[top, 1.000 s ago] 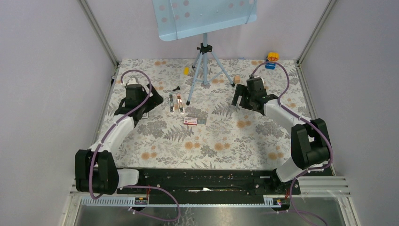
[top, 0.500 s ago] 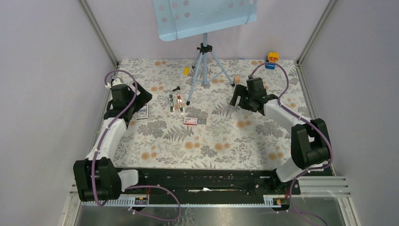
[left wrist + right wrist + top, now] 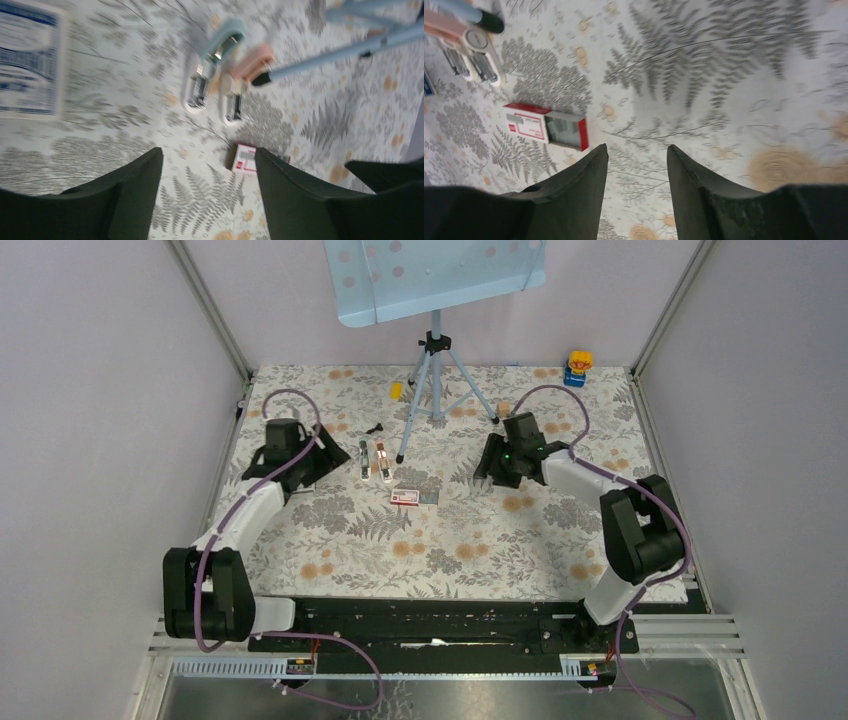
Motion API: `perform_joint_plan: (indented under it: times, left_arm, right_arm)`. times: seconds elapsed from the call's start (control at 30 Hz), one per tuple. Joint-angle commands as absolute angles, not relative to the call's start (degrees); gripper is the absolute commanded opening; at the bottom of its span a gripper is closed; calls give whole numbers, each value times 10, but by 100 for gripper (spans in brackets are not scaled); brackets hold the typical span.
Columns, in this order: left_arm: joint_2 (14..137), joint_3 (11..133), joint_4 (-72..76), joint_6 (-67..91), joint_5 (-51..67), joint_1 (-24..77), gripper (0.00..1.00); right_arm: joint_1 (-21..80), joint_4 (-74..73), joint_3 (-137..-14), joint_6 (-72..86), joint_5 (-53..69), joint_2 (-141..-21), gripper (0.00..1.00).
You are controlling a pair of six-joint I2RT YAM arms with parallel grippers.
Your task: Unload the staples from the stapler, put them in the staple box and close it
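Observation:
Two staplers lie open side by side on the floral mat, a blue one (image 3: 364,458) (image 3: 210,65) and a pink one (image 3: 382,460) (image 3: 246,75), also at the top left of the right wrist view (image 3: 474,57). A red and white staple box (image 3: 405,497) (image 3: 246,159) (image 3: 546,131) lies just near of them, its tray slid partly out. My left gripper (image 3: 333,454) (image 3: 209,152) is open and empty, left of the staplers. My right gripper (image 3: 487,466) (image 3: 637,147) is open and empty, to the right of the box.
A tripod (image 3: 435,380) holding a blue board stands behind the staplers, and one leg foot (image 3: 262,79) rests by the pink stapler. A blue and white pack (image 3: 27,60) lies by the left gripper. Small items sit at the back: a yellow piece (image 3: 396,390), a toy (image 3: 578,365).
My left arm swung out to the left, then came back right toward the staplers. My right gripper moved left and nearer, toward the staple box.

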State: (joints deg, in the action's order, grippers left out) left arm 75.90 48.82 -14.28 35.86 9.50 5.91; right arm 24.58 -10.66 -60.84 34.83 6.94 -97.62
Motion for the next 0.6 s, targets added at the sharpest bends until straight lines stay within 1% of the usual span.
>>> perform_joint_plan:
  times: [0.0, 0.03, 0.1, 0.13, 0.43, 0.57]
  left_arm:
    - [773, 492, -114, 369, 72, 132, 64]
    - [779, 486, -102, 377, 72, 140, 60]
    - [794, 478, -84, 386, 74, 151, 57]
    - [803, 475, -78, 387, 73, 155, 54]
    - [849, 456, -57, 400, 57, 170, 22]
    - [879, 455, -47, 405, 55, 181, 6]
  right_arm:
    - [299, -121, -654, 368, 46, -999, 50]
    - [306, -122, -657, 375, 41, -1006, 48]
    - [317, -122, -663, 385, 37, -1019, 43]
    - [320, -123, -666, 391, 35, -1025, 40]
    - [340, -139, -680, 404, 31, -1060, 18]
    - [344, -141, -679, 415, 32, -1071, 9]
